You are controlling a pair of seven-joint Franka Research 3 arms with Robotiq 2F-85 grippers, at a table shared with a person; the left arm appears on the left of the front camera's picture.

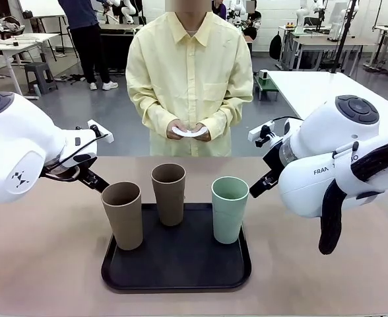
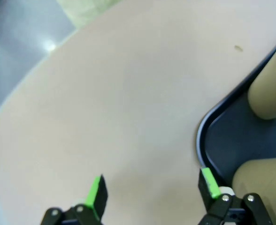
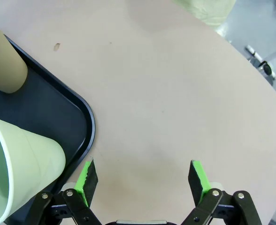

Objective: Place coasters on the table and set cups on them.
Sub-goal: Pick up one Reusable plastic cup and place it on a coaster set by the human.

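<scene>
The coasters (image 1: 191, 132) are in the person's fingers at the far side, none on the bench (image 1: 42, 264) yet. The step therefore looks like laying them flat on bare bench, clear of the tray (image 1: 181, 281) and spaced so that each cup can be set down squarely. All three cups (image 1: 168, 193) stand upright on the tray; the left hand (image 2: 153, 183) hovers low over the bench just beside the tray's corner near the tan cup (image 1: 123, 214), and the right hand (image 3: 142, 171) likewise beside the mint cup (image 3: 16, 164), both released, jaws wide, grasping nothing.
</scene>
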